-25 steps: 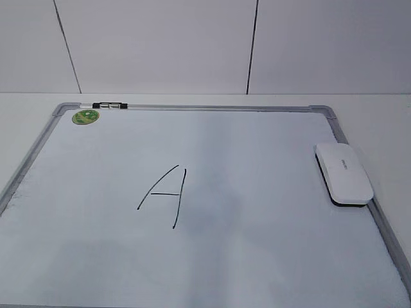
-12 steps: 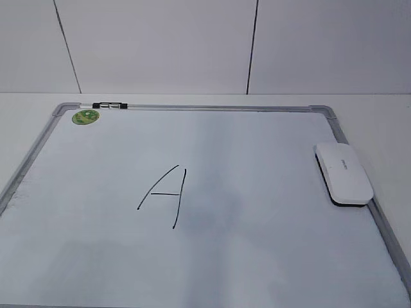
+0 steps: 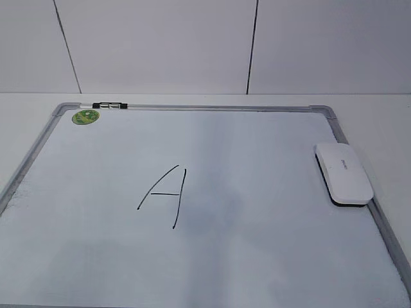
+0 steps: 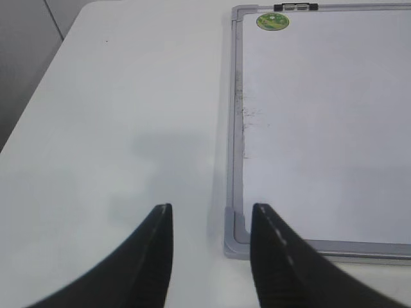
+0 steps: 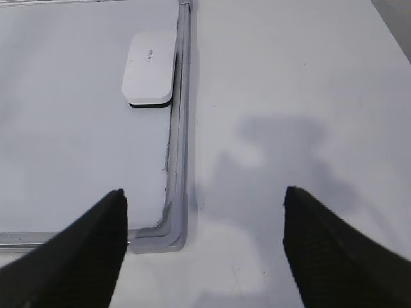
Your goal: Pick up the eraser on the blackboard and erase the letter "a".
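1. Nothing on the blackboard (image 3: 270, 115) has shifted over the last second: the eraser (image 3: 343, 172) sits where it sat, at the right edge beside the frame, and the marks are unchanged.
2. One mark only is visible, a tall slanted capital "A" (image 3: 164, 196), left of centre. No small letter "a" shows in any view; the task's target is the capital "A", still on the board.
3. Right gripper (image 5: 205, 247): fingers spread wide, released, nothing between them. It hangs over the near right corner of the board, with the eraser farther away and slightly left, well apart from it.
4. Left gripper (image 4: 210, 253): fingers parted by a narrow gap, empty, over the near left corner of the frame.
5. Green sticker (image 3: 85, 117) at far left corner, undisturbed.
6. Judgement: with both arms idle and the eraser lying flat and untouched, the task appears unstarted.
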